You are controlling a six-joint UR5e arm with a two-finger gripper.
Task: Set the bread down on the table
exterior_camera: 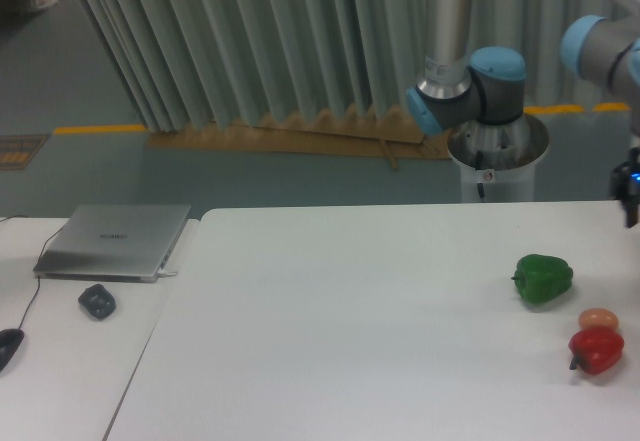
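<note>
- Where the arm runs off the right edge of the frame, only a sliver of the gripper shows, dark with a small blue light, so I cannot tell whether it is open or closed, or whether it holds anything.
- No bread roll is anywhere to be seen; if it is in the gripper, it is cut off beyond the frame.
- Below and to the left of the gripper, a green pepper sits on the white surface, well apart from the gripper.
- Nearer the front right edge, a small orange-tan ball lies just behind a red pepper, the two touching or nearly so.
- The arm's blue-capped joints and grey column stand behind the surface, over a round metal base with a small sticker too tiny to read.
- Far to the left, on a separate white desk, a closed silver laptop carries a faint logo I cannot make out.
- In front of it lies a dark lumpy object, and a mouse is half cut off at the left edge.
</note>
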